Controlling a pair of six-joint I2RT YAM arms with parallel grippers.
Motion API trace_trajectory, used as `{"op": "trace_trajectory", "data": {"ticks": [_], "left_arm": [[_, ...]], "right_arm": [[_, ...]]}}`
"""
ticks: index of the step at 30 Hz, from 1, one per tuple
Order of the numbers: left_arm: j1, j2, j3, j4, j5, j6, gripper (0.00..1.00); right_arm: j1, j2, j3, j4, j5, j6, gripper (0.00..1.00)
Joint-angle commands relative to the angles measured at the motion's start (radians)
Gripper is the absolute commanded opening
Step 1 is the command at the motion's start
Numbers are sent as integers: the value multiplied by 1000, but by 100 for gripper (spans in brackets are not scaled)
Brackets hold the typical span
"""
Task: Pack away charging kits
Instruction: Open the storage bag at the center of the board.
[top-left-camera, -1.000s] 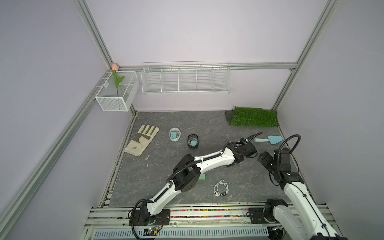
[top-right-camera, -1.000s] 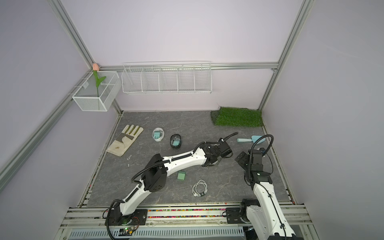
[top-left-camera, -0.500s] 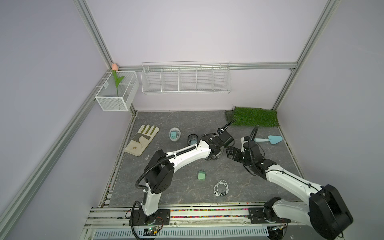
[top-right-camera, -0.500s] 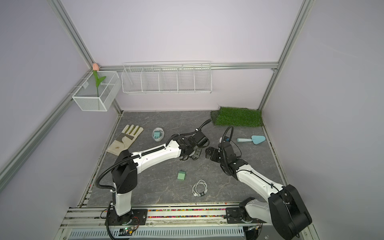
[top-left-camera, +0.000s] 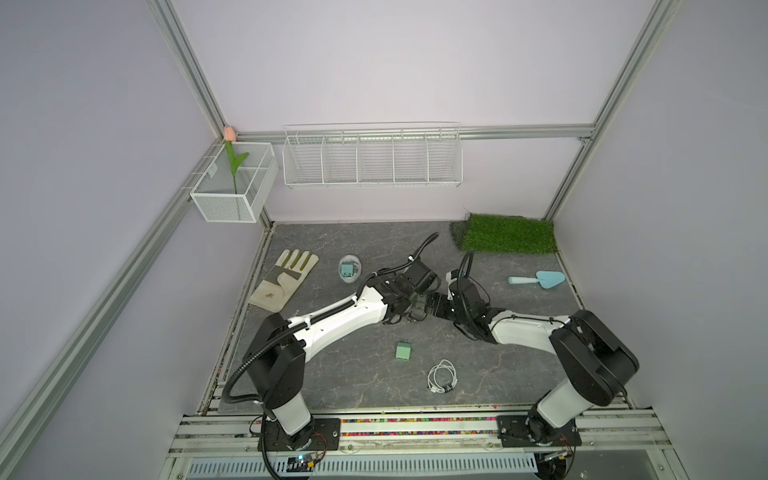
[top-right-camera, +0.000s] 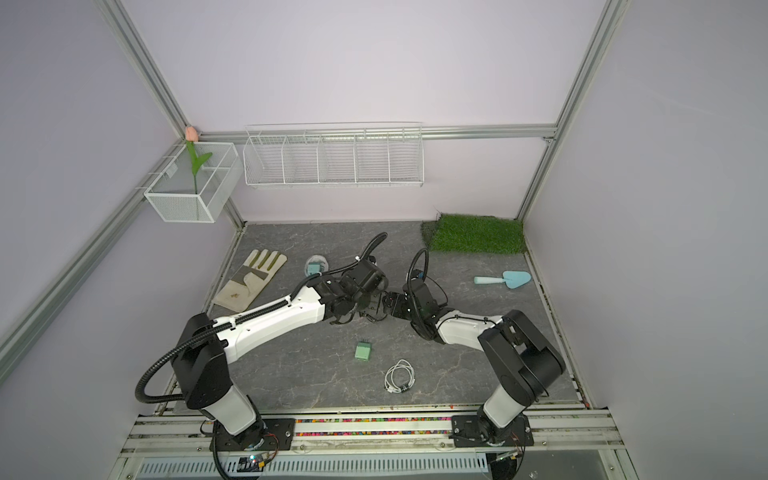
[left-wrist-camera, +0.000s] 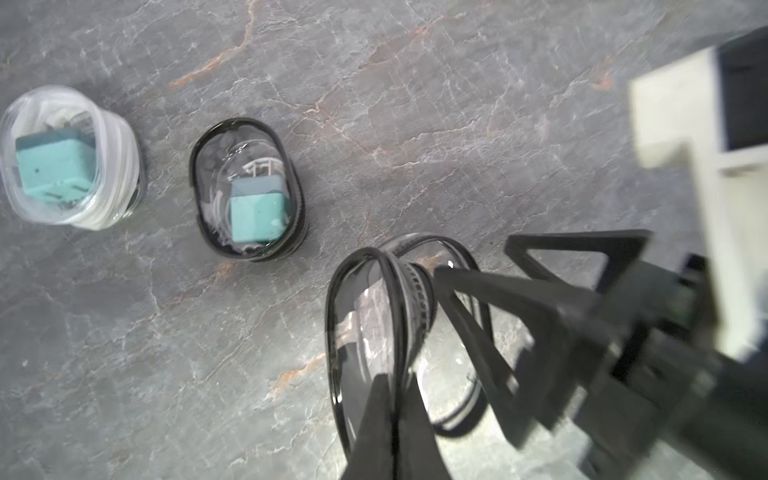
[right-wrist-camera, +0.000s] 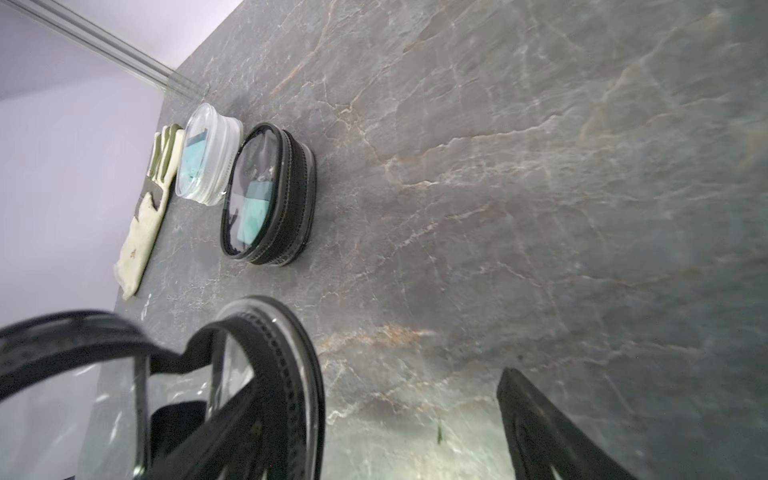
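Note:
My left gripper (left-wrist-camera: 394, 376) is shut on the black rim of the raised lid of an open, empty black-rimmed clear case (left-wrist-camera: 374, 307). It holds this case just above the table centre (top-left-camera: 417, 309). My right gripper (right-wrist-camera: 374, 386) is open beside it (top-left-camera: 436, 301), with one finger at the case's mouth (right-wrist-camera: 282, 353) and the other well clear. A loose teal charger block (top-left-camera: 403, 351) and a coiled white cable (top-left-camera: 442, 376) lie nearer the front. A closed black-rimmed case (left-wrist-camera: 249, 191) and a white-rimmed case (top-left-camera: 349, 269) each hold a teal block.
A work glove (top-left-camera: 286, 280) lies at the left. A light-blue trowel (top-left-camera: 538, 279) lies at the right and a grass mat (top-left-camera: 507, 232) at the back right. A wire rack (top-left-camera: 372, 158) and a mesh basket with a tulip (top-left-camera: 232, 187) hang on the walls.
My left arm has swung left, bringing its gripper from the right side to the table centre. My right arm has swung in from the right edge and now meets it at the open case.

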Motion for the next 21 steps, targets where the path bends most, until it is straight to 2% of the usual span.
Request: {"op": "trace_trajectory", "data": {"ticks": [1, 3, 5, 6, 7, 10, 13, 16, 21], "left_arm": [[37, -63, -53, 63, 51, -26, 0], [57, -96, -87, 73, 59, -31, 0], [80, -130, -130, 109, 102, -30, 0], [96, -145, -157, 138, 144, -28, 0], [117, -162, -189, 176, 196, -29, 0], [169, -203, -275, 252, 268, -43, 0], [193, -248, -317, 222, 196, -53, 0], [244, -315, -377, 236, 206, -65, 0], [323, -404, -504, 328, 208, -107, 0]], "right_arm": [[18, 22, 53, 60, -16, 16, 84], [20, 40, 70, 41, -12, 15, 77], [22, 71, 91, 36, -24, 16, 52], [25, 90, 104, 32, -32, 18, 36], [31, 111, 118, 33, -40, 19, 25], [44, 148, 135, 31, -34, 19, 8], [48, 146, 137, -66, 52, 14, 6], [62, 151, 187, -171, 153, -6, 6], [100, 144, 171, -201, 262, -23, 6]]}}
